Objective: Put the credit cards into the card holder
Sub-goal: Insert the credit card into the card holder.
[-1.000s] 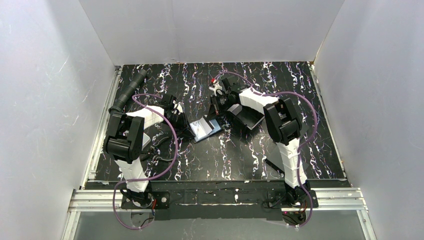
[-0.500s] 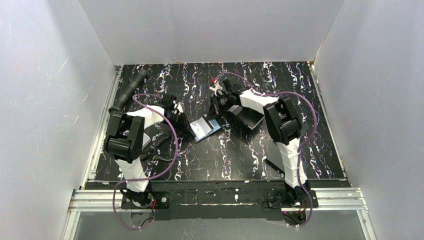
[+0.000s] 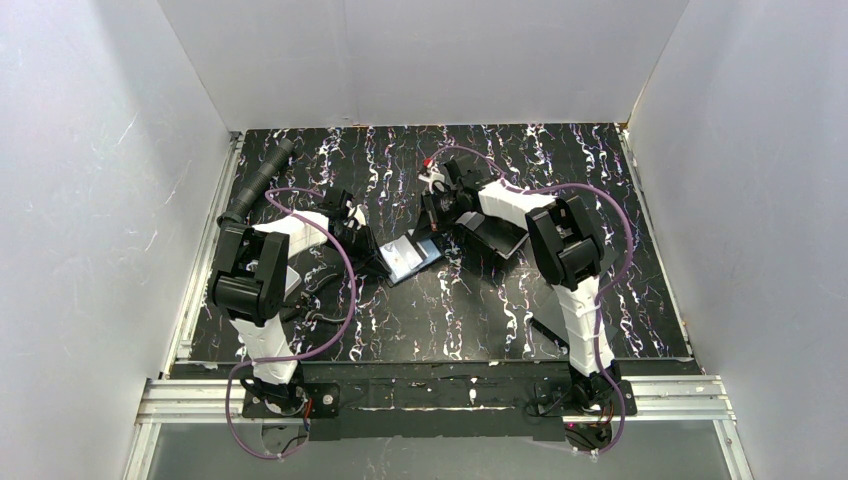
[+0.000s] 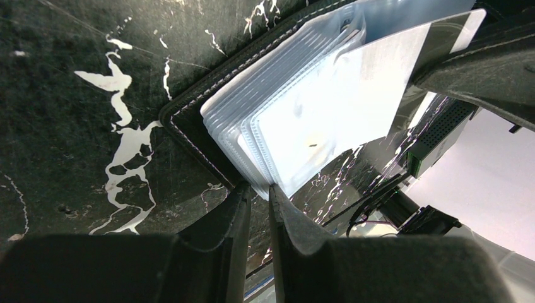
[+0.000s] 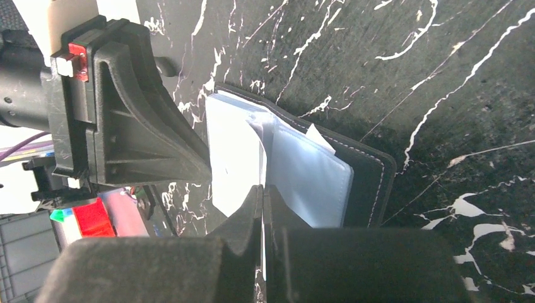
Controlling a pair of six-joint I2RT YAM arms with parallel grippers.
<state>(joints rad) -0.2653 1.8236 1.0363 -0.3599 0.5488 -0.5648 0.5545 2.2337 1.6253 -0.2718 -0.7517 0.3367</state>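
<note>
Card holder (image 4: pixel 246 95) sleeves sit pinched in left claw (image 4: pixel 258 189); right claw (image 5: pixel 262 189) clamps a credit card (image 4: pixel 391 76).

Soft, even light filled the enclosure (image 3: pixel 420 60); shadows were faint. The 2 wrist views blurred near the lens, with glare on the sleeves of the card holder (image 4: pixel 277 76).

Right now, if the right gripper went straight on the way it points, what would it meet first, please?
The open card holder: its pale sleeves lie directly ahead of the right gripper, probably in contact, though depth is unclear.
</note>
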